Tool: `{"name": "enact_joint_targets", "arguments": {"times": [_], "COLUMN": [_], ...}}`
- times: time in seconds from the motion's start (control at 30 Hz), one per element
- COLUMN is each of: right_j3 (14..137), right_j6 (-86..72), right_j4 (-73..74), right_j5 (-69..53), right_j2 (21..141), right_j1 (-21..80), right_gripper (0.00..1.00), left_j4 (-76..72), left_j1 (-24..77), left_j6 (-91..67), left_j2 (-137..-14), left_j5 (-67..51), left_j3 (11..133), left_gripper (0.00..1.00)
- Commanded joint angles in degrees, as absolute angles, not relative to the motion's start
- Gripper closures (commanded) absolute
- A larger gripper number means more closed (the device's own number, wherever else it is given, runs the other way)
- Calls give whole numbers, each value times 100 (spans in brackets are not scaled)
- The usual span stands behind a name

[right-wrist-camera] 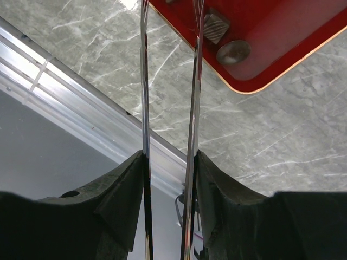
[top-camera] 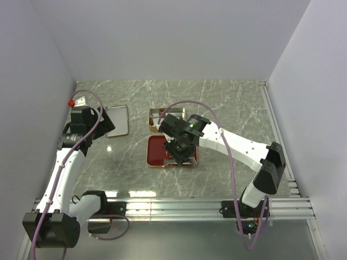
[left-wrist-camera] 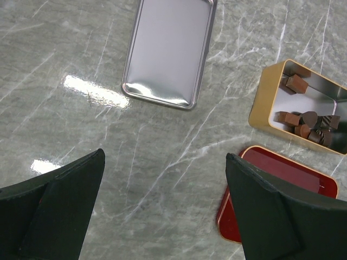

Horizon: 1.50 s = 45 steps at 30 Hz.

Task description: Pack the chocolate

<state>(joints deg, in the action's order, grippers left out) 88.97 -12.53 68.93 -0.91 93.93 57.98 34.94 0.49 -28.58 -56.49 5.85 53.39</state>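
Right jaws pinching the tongs [right-wrist-camera: 145,81], I'd straddle one chocolate [right-wrist-camera: 233,52] on the red tray [right-wrist-camera: 282,32] with both tips, then squeeze gently; left jaws hang spread wide.

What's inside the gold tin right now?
Several brown chocolates, one heart-shaped, lie in the gold tin. One end leaves the left wrist view, and the right arm covers part of it in the top view, so the rest is hidden.

Left arm [top-camera: 58,172]: white links, black joint housings | base motor [top-camera: 51,230] of left arm: black, cylindrical | right arm [top-camera: 238,147]: same finish, green indicator light [top-camera: 191,126] at the wrist | purple cable [top-camera: 233,181] runs along each arm | fingers [left-wrist-camera: 59,211]: matt black, wedge-shaped, coarse-textured
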Motion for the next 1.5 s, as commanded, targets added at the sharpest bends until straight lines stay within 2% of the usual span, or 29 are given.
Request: {"name": "enact_joint_targets", "arguments": {"times": [0.0,0.7,0.8,0.97,1.47], "right_j3": [9062,8886,8886,8868,10186], "right_j6": [-1266,-1230,-1230,-1239,-1266], "right_j4": [6697,6741,6741,6776,7242], "right_j5": [-26,211,263,360,984], "right_j2": [9413,9554,9606,9650,9712], "right_j1": [5845,5985,5994,5994,5775], "right_gripper": [52,53,55,66,69], "left_j4": [3375,3296,3305,3296,3357], "left_j1": [26,26,26,26,26], "left_j6": [-2795,-2830,-2813,-2830,-2848], "left_j2": [-5528,-5493,-5467,-5432,-5317], "left_j5": [624,615,642,633,659], "left_j3": [5441,5370,5353,5317,5309], "left_gripper": [1,0,0,0,1]}}
